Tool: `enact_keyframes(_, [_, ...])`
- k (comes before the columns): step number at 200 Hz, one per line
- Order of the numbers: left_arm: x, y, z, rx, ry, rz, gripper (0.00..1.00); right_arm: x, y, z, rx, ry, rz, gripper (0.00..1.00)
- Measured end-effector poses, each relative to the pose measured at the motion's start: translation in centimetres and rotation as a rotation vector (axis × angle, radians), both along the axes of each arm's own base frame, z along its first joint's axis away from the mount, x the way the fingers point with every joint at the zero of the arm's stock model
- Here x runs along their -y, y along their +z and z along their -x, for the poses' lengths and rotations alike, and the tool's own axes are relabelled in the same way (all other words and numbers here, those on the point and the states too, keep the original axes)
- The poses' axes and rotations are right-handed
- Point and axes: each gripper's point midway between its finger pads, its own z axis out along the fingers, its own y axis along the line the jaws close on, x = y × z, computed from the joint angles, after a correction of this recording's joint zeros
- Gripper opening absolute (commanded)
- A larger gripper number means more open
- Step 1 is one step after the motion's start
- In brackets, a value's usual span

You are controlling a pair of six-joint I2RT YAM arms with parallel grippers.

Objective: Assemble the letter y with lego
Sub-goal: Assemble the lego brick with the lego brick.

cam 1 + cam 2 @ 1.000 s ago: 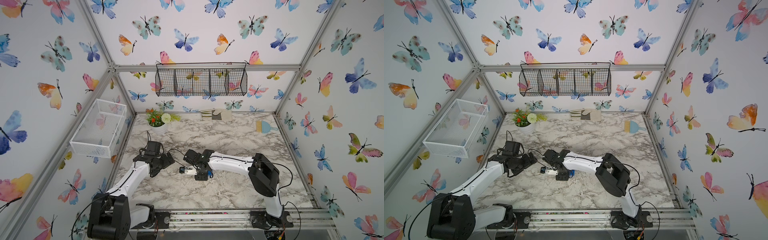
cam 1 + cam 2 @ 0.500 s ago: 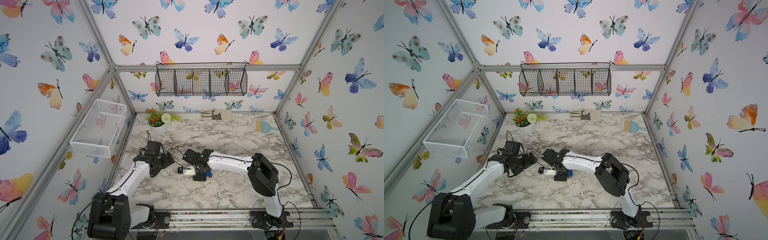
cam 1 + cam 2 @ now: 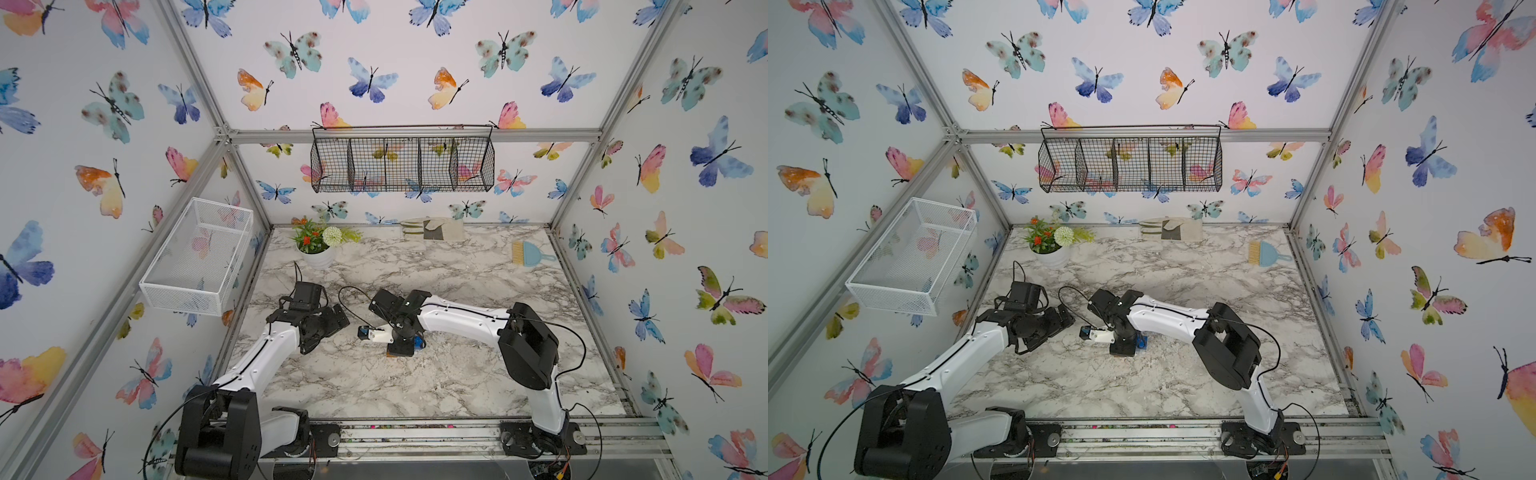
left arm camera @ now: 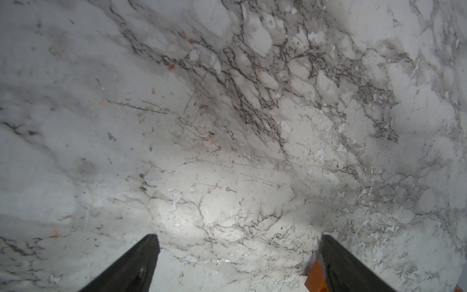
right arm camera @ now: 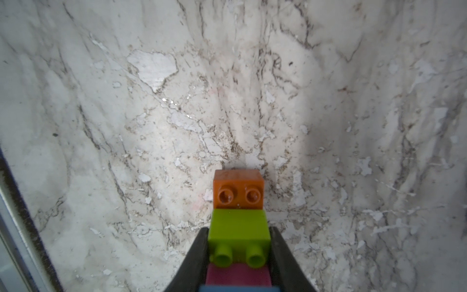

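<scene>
We find no material change: the right gripper's (image 5: 238, 235) jaws stay clenched on the stem's lime green brick (image 5: 238, 225), orange brick (image 5: 237, 189) seemingly against the surface (image 5: 151, 126), the left gripper's (image 4: 237, 242) jaws stay released, so assembly looks stalled.

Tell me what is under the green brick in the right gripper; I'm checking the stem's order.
An orange brick joins the green brick underneath, toward the table; whether it touches the table is hidden.

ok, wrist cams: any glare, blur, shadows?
Left wrist: marble tabletop mostly sharp, hot spot ahead of the open left end effector, corners dim. Right wrist: lime green studded brick crisp, pink brick at frame edge soft, shadow band beside the orange brick.
</scene>
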Motion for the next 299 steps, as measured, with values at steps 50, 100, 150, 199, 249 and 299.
enact_keyframes(50, [0.0,0.1,-0.1,0.006,0.000,0.001,1.00,0.5,-1.1,0.4,-0.025,-0.002,0.045,0.26])
enact_keyframes(100, [0.1,0.1,-0.2,0.010,0.000,0.003,1.00,0.3,-1.3,0.8,0.004,0.004,0.072,0.26])
enact_keyframes(150, [0.1,0.1,-0.3,0.012,-0.001,0.005,1.00,0.2,-1.3,1.0,0.048,0.012,0.103,0.24])
enact_keyframes(199, [0.2,0.1,-0.3,0.012,-0.002,0.008,1.00,0.2,-1.4,1.0,0.057,0.008,0.107,0.23])
enact_keyframes(249, [0.2,0.2,-0.4,0.017,-0.002,0.010,1.00,0.2,-1.4,1.0,0.061,0.004,0.110,0.23])
enact_keyframes(299, [0.2,0.2,-0.4,0.017,-0.002,0.010,1.00,0.2,-1.3,1.0,0.066,0.004,0.111,0.23])
